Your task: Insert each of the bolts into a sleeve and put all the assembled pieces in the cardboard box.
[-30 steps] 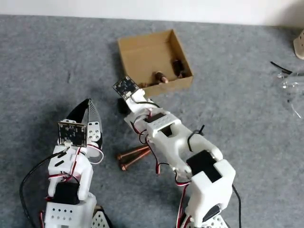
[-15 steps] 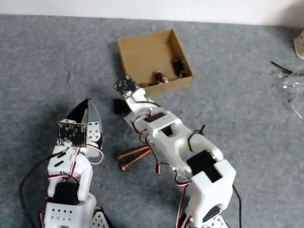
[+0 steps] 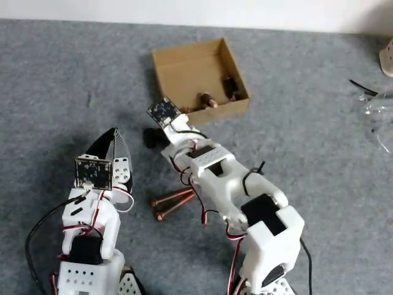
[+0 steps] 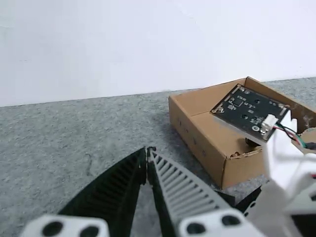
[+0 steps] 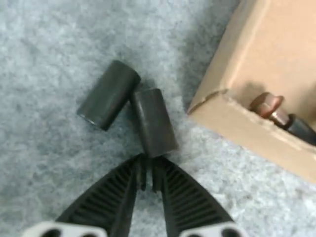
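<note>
Two black sleeves [image 5: 108, 94] [image 5: 154, 122] lie side by side on the grey carpet by the front left corner of the cardboard box [image 5: 256, 94]. My right gripper [image 5: 148, 175] is shut and empty, its tips touching the end of the nearer sleeve. From the high view one sleeve [image 3: 149, 136] shows left of the right arm's wrist. Two copper bolts [image 3: 175, 203] lie beside that arm's middle. Three assembled pieces [image 3: 209, 99] [image 3: 229, 86] rest inside the box [image 3: 184, 67]. My left gripper [image 4: 148, 153] is shut and empty, held over the carpet left of the bolts.
The right arm's camera board [image 4: 249, 111] sits between my left gripper and the box [image 4: 197, 123]. Clear plastic bits and a black wire [image 3: 371, 98] lie at the far right. A white wall bounds the carpet behind the box.
The black sleeve beside the right wrist has shifted a little to the left in the high view. Both arms have stayed almost where they were.
</note>
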Motion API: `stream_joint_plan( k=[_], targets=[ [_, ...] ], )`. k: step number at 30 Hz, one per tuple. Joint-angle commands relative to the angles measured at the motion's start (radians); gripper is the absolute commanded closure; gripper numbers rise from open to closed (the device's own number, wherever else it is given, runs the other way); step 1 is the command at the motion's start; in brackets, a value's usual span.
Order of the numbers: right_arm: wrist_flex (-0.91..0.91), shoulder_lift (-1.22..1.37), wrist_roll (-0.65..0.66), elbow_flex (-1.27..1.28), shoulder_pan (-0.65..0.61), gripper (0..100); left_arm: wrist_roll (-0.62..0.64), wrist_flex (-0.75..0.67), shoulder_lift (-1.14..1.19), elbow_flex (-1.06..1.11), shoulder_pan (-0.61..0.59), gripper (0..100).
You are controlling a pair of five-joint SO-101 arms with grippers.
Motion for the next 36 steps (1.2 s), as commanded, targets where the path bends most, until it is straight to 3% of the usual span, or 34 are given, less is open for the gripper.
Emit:
stream_joint_plan(
  k=[1,5,20,30,36],
  targets=[
    [-0.021,-0.013,0.009,-0.047,-0.007,94.0,0.008,-0.02,-0.01,0.019,-0.015,97],
    [-0.021,-0.013,0.006,-0.047,-0.022,86.5,0.008,-0.02,-0.01,0.019,-0.015,97],
    [-0.021,-0.15,0.005,-0.067,-0.002,86.5,0.006,-0.02,-0.012,0.019,-0.016,97],
    [-0.019,0.081,0.009,-0.259,-0.007,86.5,0.006,-0.02,-0.012,0.019,-0.016,97],
    [0.116,0.147,0.011,-0.334,-0.031,86.5,0.006,-0.02,-0.012,0.019,-0.016,97]
  ],
)
